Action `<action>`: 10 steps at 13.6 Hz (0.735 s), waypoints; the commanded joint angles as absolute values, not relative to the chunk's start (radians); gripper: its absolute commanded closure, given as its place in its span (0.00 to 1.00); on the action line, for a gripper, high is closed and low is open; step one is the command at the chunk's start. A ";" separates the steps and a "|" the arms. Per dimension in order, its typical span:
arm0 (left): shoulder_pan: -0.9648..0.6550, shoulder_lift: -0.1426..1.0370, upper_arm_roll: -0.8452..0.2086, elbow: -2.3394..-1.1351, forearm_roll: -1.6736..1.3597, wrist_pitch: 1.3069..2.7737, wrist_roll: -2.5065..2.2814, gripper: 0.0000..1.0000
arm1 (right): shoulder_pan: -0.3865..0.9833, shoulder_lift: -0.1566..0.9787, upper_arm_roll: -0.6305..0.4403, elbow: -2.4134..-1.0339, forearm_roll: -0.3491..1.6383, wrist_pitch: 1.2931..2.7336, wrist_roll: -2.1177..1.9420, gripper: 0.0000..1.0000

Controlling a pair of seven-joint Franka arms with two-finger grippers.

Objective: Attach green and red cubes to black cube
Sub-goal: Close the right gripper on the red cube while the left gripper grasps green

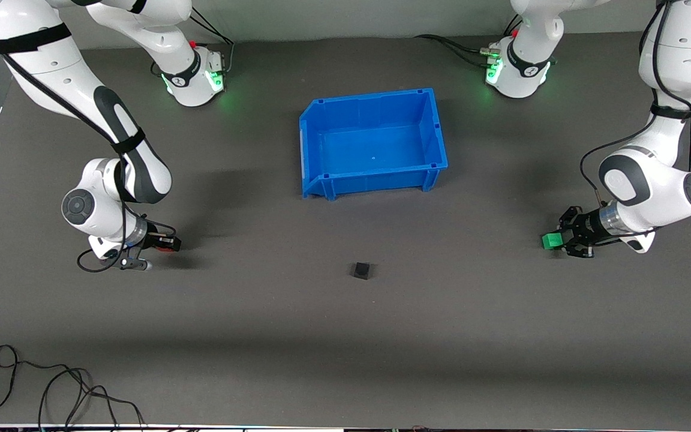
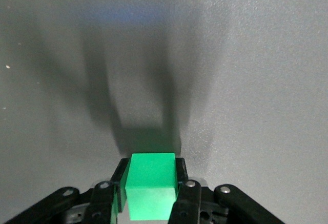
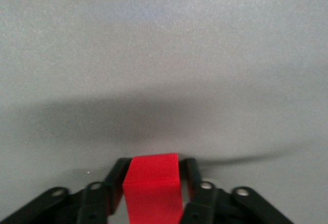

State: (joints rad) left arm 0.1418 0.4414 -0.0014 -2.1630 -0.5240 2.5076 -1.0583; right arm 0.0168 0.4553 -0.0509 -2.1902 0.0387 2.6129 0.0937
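Note:
The black cube sits alone on the dark table mat, midway between the two grippers. My left gripper is low over the mat at the left arm's end and is shut on the green cube. In the left wrist view the green cube sits between the black fingers. My right gripper is low over the mat at the right arm's end. In the right wrist view it is closing on the red cube. Only a trace of red shows in the front view.
An empty blue bin stands farther from the front camera than the black cube, in the middle of the table. Loose black cables lie near the front edge at the right arm's end.

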 commanded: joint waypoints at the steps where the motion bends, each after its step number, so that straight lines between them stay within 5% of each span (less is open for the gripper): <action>1: 0.133 0.403 0.003 -2.197 -0.558 2.519 -1.045 0.90 | 0.018 0.462 -0.052 -2.198 0.055 2.632 0.064 1.00; 4: 0.133 0.403 0.003 -2.194 -0.558 2.519 -1.045 0.97 | 0.018 0.459 -0.052 -2.197 0.057 2.626 0.083 1.00; 10: 0.138 0.373 0.005 -2.137 -0.558 2.462 -1.046 0.98 | 0.053 0.423 -0.052 -2.157 0.333 2.553 0.209 1.00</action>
